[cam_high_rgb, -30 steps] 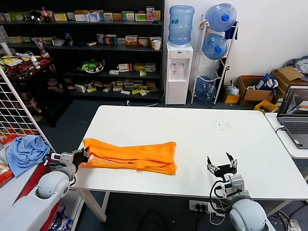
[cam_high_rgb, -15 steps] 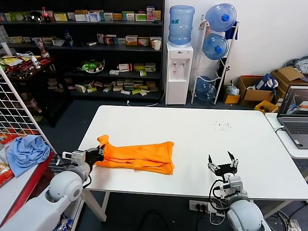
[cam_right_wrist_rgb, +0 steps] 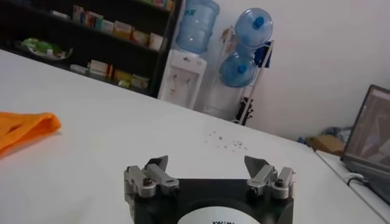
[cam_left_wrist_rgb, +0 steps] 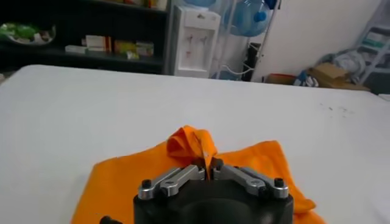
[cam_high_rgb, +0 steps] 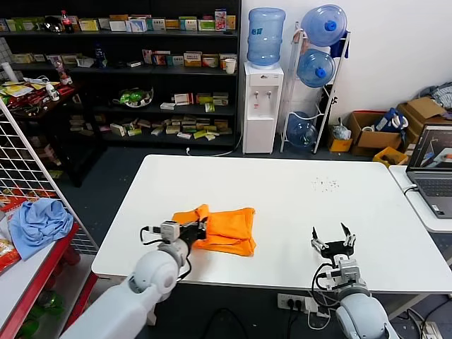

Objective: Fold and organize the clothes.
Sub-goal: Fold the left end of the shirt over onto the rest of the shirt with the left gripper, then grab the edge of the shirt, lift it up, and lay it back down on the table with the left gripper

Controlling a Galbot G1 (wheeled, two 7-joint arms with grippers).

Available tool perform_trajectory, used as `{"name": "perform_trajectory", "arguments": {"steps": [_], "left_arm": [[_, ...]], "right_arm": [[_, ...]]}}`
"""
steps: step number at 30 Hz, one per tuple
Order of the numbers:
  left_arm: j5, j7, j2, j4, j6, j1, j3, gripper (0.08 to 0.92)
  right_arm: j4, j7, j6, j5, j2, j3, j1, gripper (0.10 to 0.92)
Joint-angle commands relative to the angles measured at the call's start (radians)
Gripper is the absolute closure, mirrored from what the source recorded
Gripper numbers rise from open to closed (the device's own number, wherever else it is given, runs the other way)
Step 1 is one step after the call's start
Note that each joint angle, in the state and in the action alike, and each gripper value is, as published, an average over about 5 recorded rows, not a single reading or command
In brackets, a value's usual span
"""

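Clearly soft and light, the orange T-shirt (cam_high_rgb: 224,229) bunches where the left gripper (cam_left_wrist_rgb: 208,173) pinches its edge — hems grip best; right gripper (cam_high_rgb: 335,244) gapes wide over the bench (cam_high_rgb: 296,198).

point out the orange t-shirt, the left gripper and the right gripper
orange T-shirt (cam_high_rgb: 233,227), head view, flat folded part.
left gripper (cam_left_wrist_rgb: 208,170), left wrist view, between its tips, shut on fabric.
right gripper (cam_right_wrist_rgb: 209,170), right wrist view, open gap.

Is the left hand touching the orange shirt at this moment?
Touching. The left wrist view shows the left hand shut on a bunched fold of the shirt, fabric pinched between its fingertips.
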State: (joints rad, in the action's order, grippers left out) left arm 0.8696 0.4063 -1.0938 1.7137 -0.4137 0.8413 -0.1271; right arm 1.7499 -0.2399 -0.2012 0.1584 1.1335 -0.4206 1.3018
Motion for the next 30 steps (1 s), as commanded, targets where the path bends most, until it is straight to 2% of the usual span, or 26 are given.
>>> {"name": "perform_trajectory", "arguments": {"steps": [1,4,7,16,19,22,27,30], "left_arm": [[-0.021,0.031,-0.293,-0.158,0.01,-0.075,-0.099,0.872],[-0.032,0.026,-0.315,-0.176,0.017,-0.073,-0.099,0.87],[-0.03,0.022,-0.316,-0.178,0.023,-0.068,-0.096,0.833],[0.038,0.016,-0.266,-0.113,0.11,-0.038,-0.029,0.582],[0.041,0.0,-0.193,-0.079,0.12,-0.027,0.007,0.495],[0.023,-0.031,-0.082,-0.048,0.114,-0.01,0.036,0.408],[-0.028,-0.163,0.104,-0.016,0.103,0.042,0.08,0.261],[-0.034,-0.252,0.183,-0.011,0.07,0.069,0.111,0.199]], "right_arm": [[-0.019,0.003,0.01,-0.009,0.01,-0.008,-0.005,0.203],[-0.024,0.004,0.01,-0.006,0.009,-0.005,-0.012,0.203],[-0.028,0.004,0.009,-0.002,0.006,-0.001,-0.02,0.203],[-0.034,0.003,0.005,-0.002,0.01,0.028,-0.044,0.203],[-0.038,0.005,0.005,-0.007,0.012,0.039,-0.052,0.203],[-0.046,0.015,0.01,-0.01,0.013,0.047,-0.06,0.203],[-0.064,0.043,0.044,-0.01,0.014,0.057,-0.071,0.203],[-0.074,0.05,0.055,-0.009,0.014,0.063,-0.073,0.203]]}}
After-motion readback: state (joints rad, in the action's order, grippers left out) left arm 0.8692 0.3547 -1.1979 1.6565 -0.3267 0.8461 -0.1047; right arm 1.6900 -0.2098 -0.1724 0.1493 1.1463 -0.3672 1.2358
